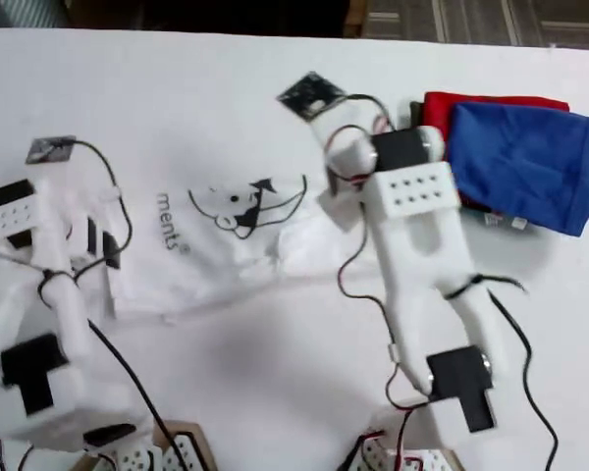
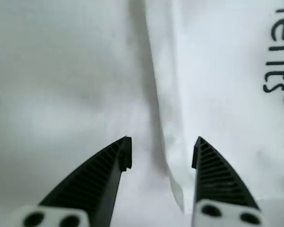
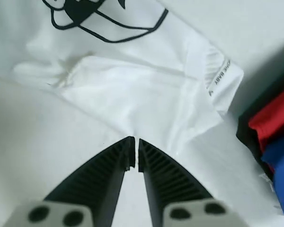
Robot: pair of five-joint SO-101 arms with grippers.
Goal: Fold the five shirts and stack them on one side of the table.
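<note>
Your left tool (image 2: 163, 145) hangs released over the white shirt (image 1: 216, 260); your right tool (image 3: 134, 144) is clenched empty over its cloth, centre of frame.

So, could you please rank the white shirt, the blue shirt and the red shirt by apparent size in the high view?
1. white shirt, spread flat, clearly largest
2. blue shirt, folded
3. red shirt, just a strip showing beneath the blue one
</note>
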